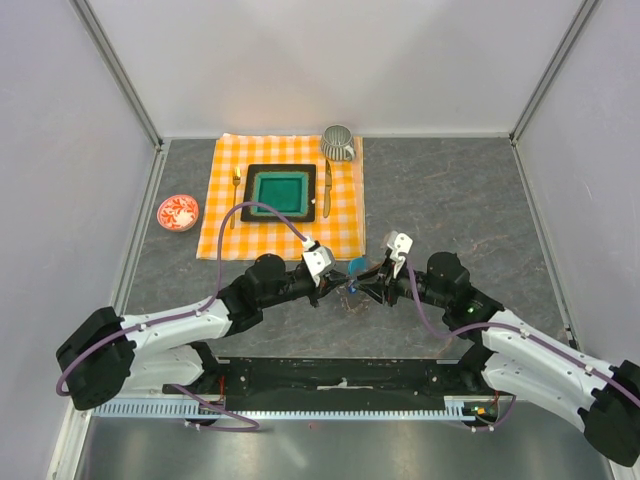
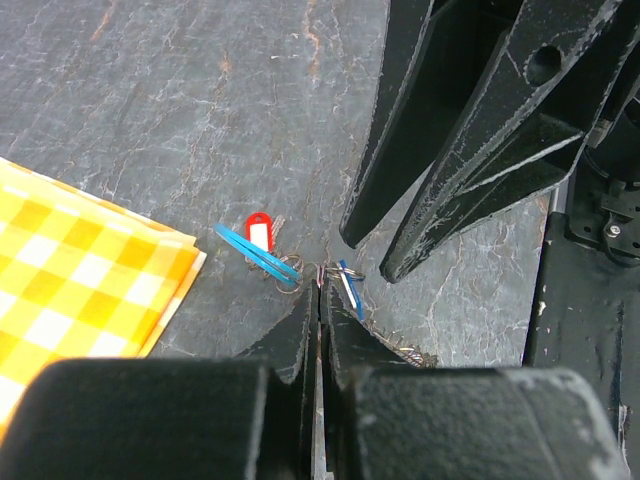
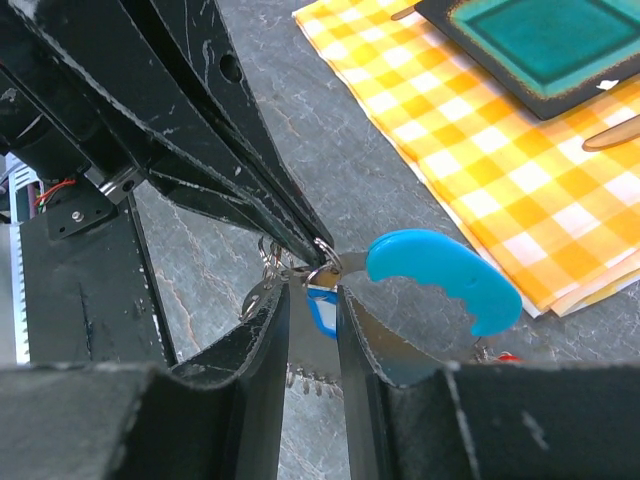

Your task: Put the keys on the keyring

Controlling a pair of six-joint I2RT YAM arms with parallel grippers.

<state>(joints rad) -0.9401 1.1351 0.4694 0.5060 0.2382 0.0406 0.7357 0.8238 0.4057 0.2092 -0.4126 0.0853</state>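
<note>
The left gripper (image 2: 320, 295) has its fingers closed hard together, the tips pinching a small silver ring (image 3: 322, 248) in the bunch. The right gripper (image 3: 313, 300) meets it tip to tip; its fingers stand partly apart, bare bench shows between them in the left wrist view, and nothing is plainly clamped; a small blue tag (image 3: 320, 315) shows through that gap.

The keys (image 1: 356, 267) hang in a tight cluster above the grey bench (image 1: 450, 200), just off the near right corner of the orange checked cloth (image 1: 225, 225), around mid-width and nearer the bench's near edge than its far one. A large bright-blue tag (image 3: 445, 280) sticks out toward the cloth; a red tag (image 2: 258, 230) hangs beside it. The keyring (image 3: 305, 378), a beaded silvery chain, hangs in the air at the gripper tips; whether any key is threaded on it cannot be told.

A green square plate (image 1: 282, 190) sits mid-cloth, with a gold fork (image 1: 236, 195) left of it and a knife (image 1: 327, 190) right of it. A ribbed grey cup (image 1: 338, 143) stands at the cloth's far right corner; a small red dish (image 1: 178, 212) lies just off its left edge.
</note>
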